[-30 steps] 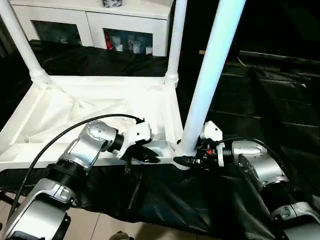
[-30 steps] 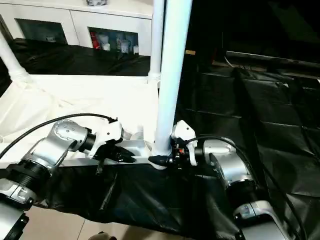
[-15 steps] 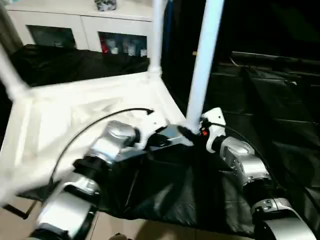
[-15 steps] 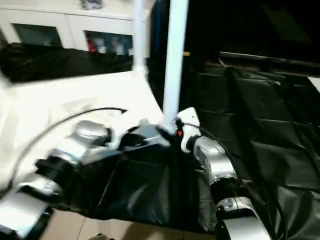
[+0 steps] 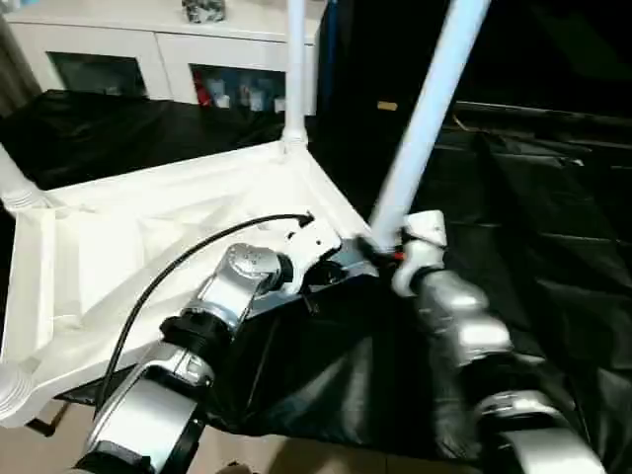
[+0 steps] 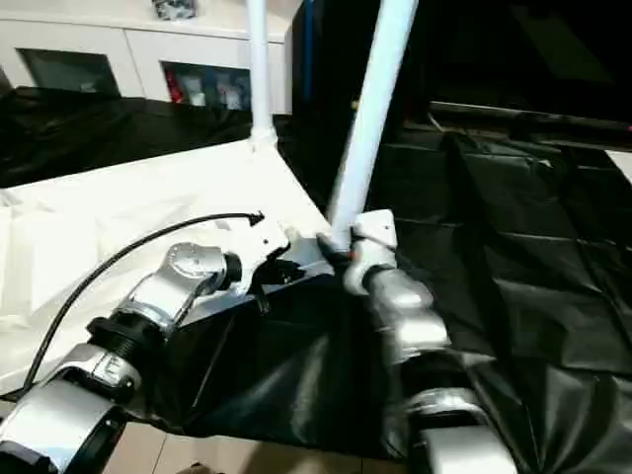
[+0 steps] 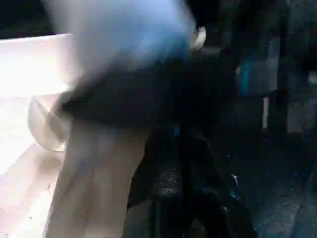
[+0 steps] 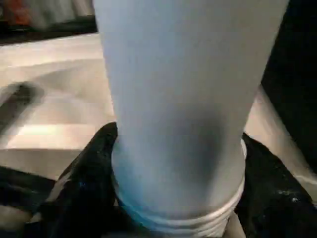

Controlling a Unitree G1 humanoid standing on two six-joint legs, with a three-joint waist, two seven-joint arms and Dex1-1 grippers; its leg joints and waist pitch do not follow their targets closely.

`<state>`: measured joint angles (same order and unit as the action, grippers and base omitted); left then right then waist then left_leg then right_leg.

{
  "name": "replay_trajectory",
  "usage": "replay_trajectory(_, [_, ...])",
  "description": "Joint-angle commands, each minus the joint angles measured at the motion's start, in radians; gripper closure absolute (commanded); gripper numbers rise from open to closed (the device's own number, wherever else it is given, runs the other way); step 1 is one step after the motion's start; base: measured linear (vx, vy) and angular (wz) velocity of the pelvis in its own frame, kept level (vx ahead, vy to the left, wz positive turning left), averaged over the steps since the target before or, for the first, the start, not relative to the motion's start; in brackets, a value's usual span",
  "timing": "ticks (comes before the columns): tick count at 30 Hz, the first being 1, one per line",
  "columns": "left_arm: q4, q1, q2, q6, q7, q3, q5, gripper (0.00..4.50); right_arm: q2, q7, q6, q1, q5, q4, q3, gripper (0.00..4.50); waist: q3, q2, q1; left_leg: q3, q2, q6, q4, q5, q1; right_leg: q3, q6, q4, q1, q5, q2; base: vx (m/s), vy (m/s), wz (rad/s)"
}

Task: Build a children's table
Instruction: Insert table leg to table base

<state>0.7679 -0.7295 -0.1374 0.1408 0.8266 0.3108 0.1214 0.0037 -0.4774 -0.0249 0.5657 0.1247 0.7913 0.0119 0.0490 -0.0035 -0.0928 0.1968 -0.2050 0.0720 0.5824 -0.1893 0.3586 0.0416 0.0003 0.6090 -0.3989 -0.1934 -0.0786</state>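
Note:
The children's table top [image 5: 148, 232] lies upside down, ribbed side up, on black cloth. One white leg [image 5: 294, 69] stands in the far corner socket and another leg [image 5: 14, 183] at the left. A third leg [image 5: 427, 118] rises tilted from the near right corner. My right gripper [image 5: 380, 252] is shut on this leg's base, and its black fingers [image 8: 84, 173] flank the leg [image 8: 183, 99] just above its threaded end. My left gripper [image 5: 334, 275] is shut and rests against the top's near rim beside that corner, with its fingers [image 7: 171, 188] together.
A white glass-door cabinet [image 5: 148, 54] stands behind. Black cloth [image 5: 533, 197] covers the surface to the right and hangs over the front edge. A black cable [image 5: 168, 272] arcs over my left forearm. The ringed base of another fitted leg sits at the near left.
The whole view has shifted. The table top now sits turned, its near right corner farther from me. The gripped leg leans more to the right and my right forearm points more straight ahead.

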Motion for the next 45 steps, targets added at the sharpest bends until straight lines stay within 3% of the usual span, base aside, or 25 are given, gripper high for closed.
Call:
replay_trajectory(1, [-0.015, -0.009, 0.002, -0.028, 0.017, 0.021, 0.002, 4.50, -0.016, -0.017, 0.011, -0.021, -0.008, 0.040, -0.008, 1.75, -0.053, 0.005, 0.004, -0.017, -0.031, 0.012, -0.082, -0.303, -0.020, -0.041, -0.201, -0.090, 0.025, -0.274, -0.062, 0.000, 0.000, 0.00])
replay_trajectory(3, [-0.032, 0.005, -0.012, -0.056, 0.046, 0.017, -0.005, 4.50, -0.027, -0.040, -0.008, -0.026, 0.000, 0.029, 0.000, 1.75, -0.055, 0.007, 0.005, -0.018, -0.030, 0.006, -0.083, -0.266, -0.008, -0.039, -0.207, -0.081, 0.035, -0.219, -0.063, 0.000, 0.000, 0.00])
replay_trajectory(7, [-0.076, 0.028, -0.045, -0.097, 0.105, -0.026, -0.053, 4.50, -0.058, -0.106, -0.045, -0.034, 0.019, 0.005, 0.014, 1.75, -0.066, 0.008, 0.003, -0.014, -0.027, -0.023, -0.069, -0.165, -0.003, -0.037, -0.245, -0.060, 0.045, -0.035, -0.061, 0.000, 0.000, 0.00])
replay_trajectory(9, [-0.104, 0.032, -0.066, -0.090, 0.145, -0.038, -0.077, 4.05, -0.070, -0.126, -0.054, -0.032, 0.025, 0.001, 0.021, 1.75, -0.065, 0.004, 0.004, -0.011, -0.025, -0.050, -0.065, -0.131, 0.000, -0.035, -0.267, -0.054, 0.047, 0.013, -0.061, 0.000, 0.000, 0.00])
replay_trajectory(11, [-0.184, 0.041, -0.110, -0.054, 0.233, -0.056, -0.129, 3.84, -0.094, -0.140, -0.056, -0.027, 0.037, -0.006, 0.030, 1.75, -0.067, 0.005, 0.001, -0.012, -0.028, -0.056, -0.064, -0.120, 0.000, -0.035, -0.279, -0.051, 0.049, 0.008, -0.066, 0.000, 0.000, 0.00])
replay_trajectory(13, [-0.224, 0.047, -0.130, -0.047, 0.274, -0.073, -0.164, 3.71, -0.104, -0.145, -0.057, -0.024, 0.042, -0.010, 0.034, 1.75, -0.063, 0.005, 0.003, -0.009, -0.030, -0.051, -0.065, -0.118, -0.002, -0.034, -0.286, -0.051, 0.044, -0.001, -0.060, 0.000, 0.000, 0.00])
replay_trajectory(18, [-0.326, 0.057, -0.181, 0.067, 0.389, -0.136, -0.284, 3.26, -0.127, -0.216, -0.057, -0.034, 0.059, -0.051, 0.026, 1.75, -0.059, 0.000, 0.007, -0.004, -0.028, -0.042, -0.065, -0.143, -0.004, -0.035, -0.278, -0.052, 0.043, -0.054, -0.055, 0.000, 0.000, 0.00])
replay_trajectory(19, [-0.325, 0.054, -0.179, 0.072, 0.388, -0.151, -0.299, 3.15, -0.130, -0.234, -0.053, -0.038, 0.063, -0.062, 0.022, 1.75, -0.059, -0.005, 0.007, -0.002, -0.028, -0.044, -0.065, -0.140, -0.004, -0.035, -0.277, -0.052, 0.043, -0.052, -0.055, 0.000, 0.000, 0.00])
replay_trajectory(20, [-0.316, 0.043, -0.172, 0.070, 0.373, -0.180, -0.325, 3.09, -0.137, -0.276, -0.041, -0.045, 0.071, -0.087, 0.011, 1.75, -0.058, -0.003, 0.003, -0.002, -0.026, -0.050, -0.062, -0.134, -0.001, -0.035, -0.275, -0.051, 0.047, -0.043, -0.053, 0.000, 0.000, 0.00])
replay_trajectory(26, [-0.279, 0.001, -0.078, 0.112, 0.260, -0.253, -0.399, 2.64, -0.162, -0.425, 0.039, -0.082, 0.128, -0.222, -0.034, 1.75, -0.059, -0.015, -0.005, -0.002, -0.030, -0.071, -0.058, -0.115, 0.000, -0.034, -0.275, -0.050, 0.045, -0.038, -0.057, 0.000, 0.000, 0.00])
replay_trajectory(27, [-0.281, -0.001, -0.062, 0.129, 0.259, -0.257, -0.414, 2.39, -0.166, -0.444, 0.054, -0.085, 0.135, -0.243, -0.042, 1.75, -0.059, -0.016, -0.005, -0.003, -0.030, -0.071, -0.058, -0.111, 0.000, -0.034, -0.275, -0.049, 0.046, -0.037, -0.058, 0.000, 0.000, 0.00])
replay_trajectory(35, [-0.328, -0.002, 0.024, 0.212, 0.274, -0.280, -0.520, 1.80, -0.201, -0.563, 0.165, -0.111, 0.162, -0.361, -0.106, 1.75, -0.060, -0.021, -0.013, -0.003, -0.027, -0.091, -0.052, -0.072, 0.002, -0.032, -0.295, -0.043, 0.049, 0.025, -0.054, 0.000, 0.000, 0.00])
replay_trajectory(41, [-0.386, 0.022, 0.015, 0.210, 0.346, -0.241, -0.533, 1.32, -0.238, -0.612, 0.241, -0.132, 0.169, -0.409, -0.135, 1.75, -0.058, -0.021, -0.016, -0.004, -0.029, -0.083, -0.052, -0.092, 0.000, -0.032, -0.287, -0.047, 0.048, -0.019, -0.055, 0.000, 0.000, 0.00])
replay_trajectory(45, [-0.418, 0.043, -0.013, 0.246, 0.390, -0.200, -0.525, 1.30, -0.274, -0.654, 0.291, -0.141, 0.179, -0.440, -0.148, 1.75, -0.057, -0.020, -0.018, -0.005, -0.030, -0.074, -0.053, -0.098, -0.001, -0.033, -0.276, -0.046, 0.048, -0.029, -0.055, 0.000, 0.000, 0.00])
